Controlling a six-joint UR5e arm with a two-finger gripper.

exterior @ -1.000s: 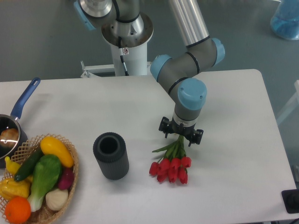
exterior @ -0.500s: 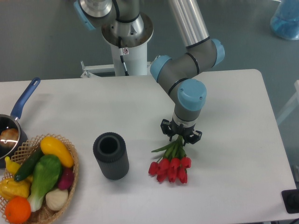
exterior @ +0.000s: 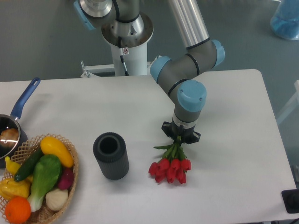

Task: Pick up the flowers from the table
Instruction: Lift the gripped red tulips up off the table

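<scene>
The flowers (exterior: 170, 169), a small bunch of red tulip heads on green stems, are near the front middle of the white table (exterior: 233, 116). Their stems run up into my gripper (exterior: 180, 136), which points straight down and is shut on the stems' upper ends. The heads hang at the lower end, close to the tabletop; I cannot tell whether they touch it.
A dark ribbed cylinder vase (exterior: 110, 155) stands left of the flowers. A wicker basket of colourful vegetables (exterior: 37, 179) is at the front left, with a blue-handled pan (exterior: 14, 123) behind it. The arm's base (exterior: 127, 37) is at the back.
The gripper's fingers have closed from a wide spread onto the flower stems. The bunch has barely shifted, its heads still in nearly the same place.
</scene>
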